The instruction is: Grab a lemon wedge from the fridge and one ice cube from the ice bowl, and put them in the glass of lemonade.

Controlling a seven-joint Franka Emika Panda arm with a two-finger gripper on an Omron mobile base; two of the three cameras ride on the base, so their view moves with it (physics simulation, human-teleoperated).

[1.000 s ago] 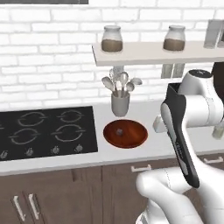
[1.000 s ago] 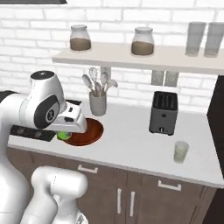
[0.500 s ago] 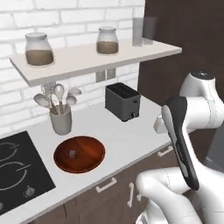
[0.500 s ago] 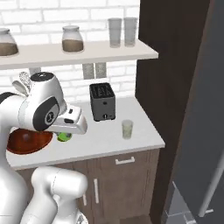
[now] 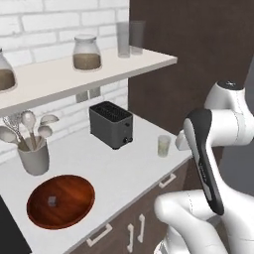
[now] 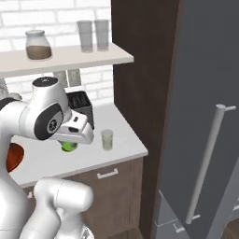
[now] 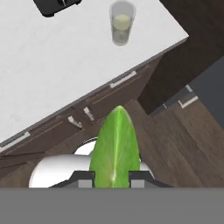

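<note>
My gripper (image 7: 112, 177) is shut on the lemon wedge (image 7: 114, 148), a green-yellow pointed piece that sticks out between the fingertips. From the right base view the wedge (image 6: 69, 146) shows green under the hand, held above the counter's front edge. The glass of lemonade (image 7: 121, 22) (image 5: 163, 146) (image 6: 107, 139) stands near the counter's right end, apart from the hand. Far left on the counter lies the ice bowl (image 5: 60, 200), reddish-brown, with one ice cube (image 5: 51, 200) in it. The grey fridge (image 6: 205, 116) with its long bar handle rises at the right.
A dark toaster (image 5: 111, 124) (image 6: 79, 105) stands against the wall behind the glass. A grey utensil cup (image 5: 33, 158) sits behind the bowl. The shelf (image 5: 99, 69) carries jars and two tall grey glasses (image 5: 130, 37). A dark brown cabinet (image 6: 140, 70) separates counter and fridge.
The whole picture has shifted: the base has turned to the right, so the stove has almost left view and the fridge has come in. The gripper keeps its hold on the wedge.
</note>
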